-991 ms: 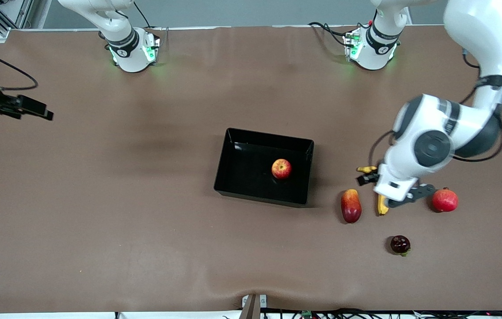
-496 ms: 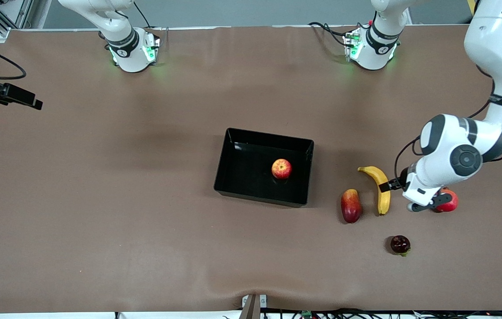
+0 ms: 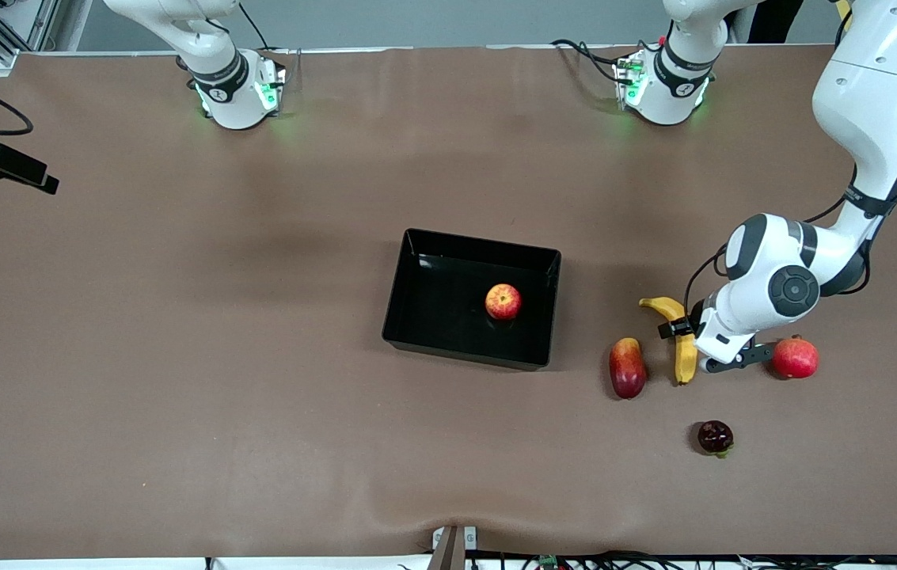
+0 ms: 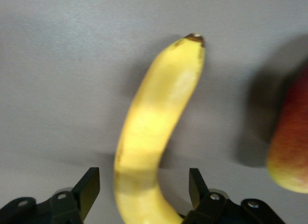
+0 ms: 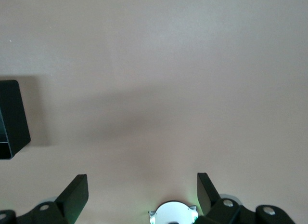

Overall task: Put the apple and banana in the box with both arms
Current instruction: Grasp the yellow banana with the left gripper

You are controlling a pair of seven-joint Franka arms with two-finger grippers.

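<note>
The apple (image 3: 503,302) lies in the black box (image 3: 416,317) at the table's middle. The banana (image 3: 684,358) lies on the table toward the left arm's end, beside the box. My left gripper (image 3: 689,340) is low over the banana's middle and open. In the left wrist view the banana (image 4: 159,118) runs between the two fingers of my left gripper (image 4: 144,190), with gaps on both sides. My right gripper (image 3: 28,172) hangs over the right arm's end of the table, open and empty; the right wrist view (image 5: 142,192) shows bare table under it.
An elongated red-yellow fruit (image 3: 627,367) lies beside the banana, on the box's side of it, and shows in the left wrist view (image 4: 291,147). An all-red round fruit (image 3: 795,358) lies beside my left hand. A dark fruit (image 3: 715,437) lies nearer the camera. A box corner (image 5: 12,118) shows in the right wrist view.
My left gripper swung off the banana toward the all-red fruit, then came back over the banana's middle. My right gripper drew farther toward the table's edge. The fruits have not moved.
</note>
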